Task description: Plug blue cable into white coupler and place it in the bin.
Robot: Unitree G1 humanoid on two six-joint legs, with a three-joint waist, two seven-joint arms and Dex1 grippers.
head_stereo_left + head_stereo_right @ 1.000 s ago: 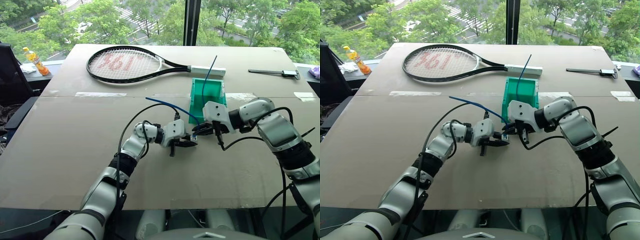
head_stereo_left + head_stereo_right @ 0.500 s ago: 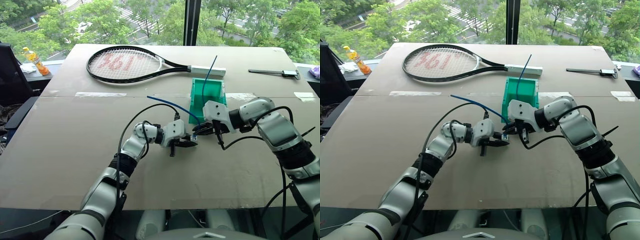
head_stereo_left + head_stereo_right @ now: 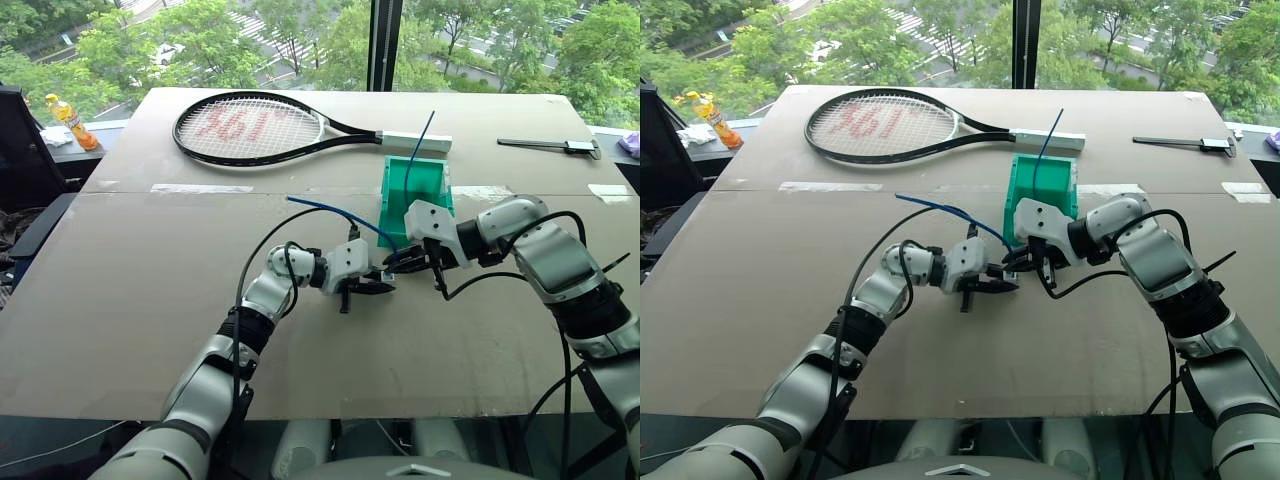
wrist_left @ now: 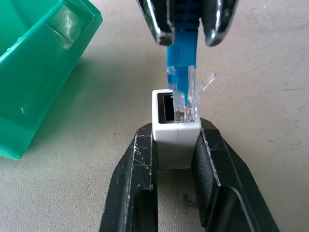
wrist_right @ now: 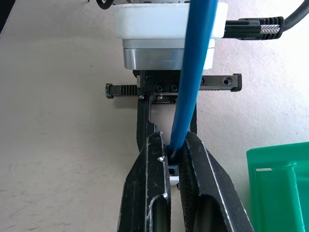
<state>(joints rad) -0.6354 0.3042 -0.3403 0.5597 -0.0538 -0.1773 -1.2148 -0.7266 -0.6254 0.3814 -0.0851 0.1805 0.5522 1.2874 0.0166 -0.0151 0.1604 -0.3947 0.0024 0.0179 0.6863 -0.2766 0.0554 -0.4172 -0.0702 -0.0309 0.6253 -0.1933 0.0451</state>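
Note:
My left gripper (image 4: 176, 133) is shut on the white coupler (image 4: 176, 145), whose dark socket faces away from the fingers. My right gripper (image 4: 189, 38) is shut on the blue cable (image 5: 193, 72) just behind its clear plug (image 4: 184, 99). The plug's tip sits at the socket's mouth, tilted toward one edge. In the head views the two grippers, left (image 3: 374, 287) and right (image 3: 398, 262), meet tip to tip just above the table. The cable (image 3: 335, 212) arcs back to the left. The teal bin (image 3: 415, 190) stands just behind the right gripper.
A straight blue cable (image 3: 425, 135) sticks up out of the bin. A tennis racket (image 3: 260, 125) lies across the back of the table. A black tool (image 3: 550, 146) is at the far right, an orange bottle (image 3: 70, 120) off the far left edge.
The free length of the blue cable has swayed slightly. Both grippers keep their places and their grips.

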